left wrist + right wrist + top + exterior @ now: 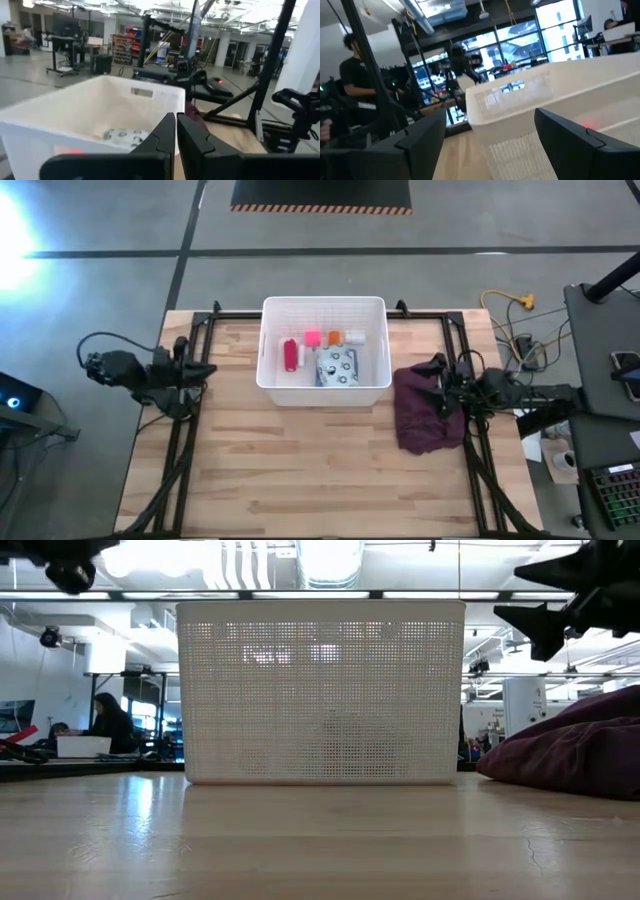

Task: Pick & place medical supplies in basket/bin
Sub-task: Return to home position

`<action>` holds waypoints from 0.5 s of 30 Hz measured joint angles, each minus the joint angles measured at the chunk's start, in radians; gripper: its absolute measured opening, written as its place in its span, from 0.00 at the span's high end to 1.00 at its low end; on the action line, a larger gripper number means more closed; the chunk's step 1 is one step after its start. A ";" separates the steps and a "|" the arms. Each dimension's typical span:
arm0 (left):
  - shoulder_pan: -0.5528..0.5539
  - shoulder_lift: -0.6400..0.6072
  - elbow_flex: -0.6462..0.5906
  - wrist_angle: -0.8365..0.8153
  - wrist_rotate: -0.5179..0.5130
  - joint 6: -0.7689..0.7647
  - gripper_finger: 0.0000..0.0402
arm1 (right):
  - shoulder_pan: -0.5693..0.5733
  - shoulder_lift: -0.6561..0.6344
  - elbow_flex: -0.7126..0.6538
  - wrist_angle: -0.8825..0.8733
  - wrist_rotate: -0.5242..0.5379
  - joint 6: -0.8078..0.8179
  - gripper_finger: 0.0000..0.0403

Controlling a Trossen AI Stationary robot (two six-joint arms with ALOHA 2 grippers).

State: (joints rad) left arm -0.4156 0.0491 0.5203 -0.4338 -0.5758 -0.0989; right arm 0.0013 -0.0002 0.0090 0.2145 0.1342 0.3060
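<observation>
The white bin [270,340] stands at the table's far middle. In it lie a red bottle [291,354], a pink tape roll [313,338], an orange piece [335,337], a small white piece [355,337] and the grey-white patterned packet [337,366] over a blue box edge. My left gripper [207,368] hangs shut above the table, left of the bin. My right gripper [432,375] hovers open over the maroon cloth [425,412], right of the bin. In the left wrist view the packet [120,135] shows inside the bin [75,107].
The maroon cloth lies crumpled at the table's right, under the right gripper. Black frame rails [190,430] run along both sides of the table. Bare wood spreads across the near half [320,470]. People sit at desks in the room beyond [105,725].
</observation>
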 joint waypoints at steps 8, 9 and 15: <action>0.002 -0.044 -0.135 0.169 0.071 -0.018 1.00 | 0.000 0.000 0.000 0.006 0.042 0.004 0.27; 0.002 -0.043 -0.159 0.227 0.081 -0.008 1.00 | 0.000 0.000 0.000 0.006 0.045 0.005 0.27; 0.002 -0.043 -0.391 0.668 0.159 0.058 1.00 | -0.003 0.000 0.000 0.007 0.051 0.010 0.27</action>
State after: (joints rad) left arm -0.4138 0.0063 0.1293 0.2338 -0.4171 -0.0410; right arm -0.0014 -0.0001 0.0093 0.2211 0.1855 0.3158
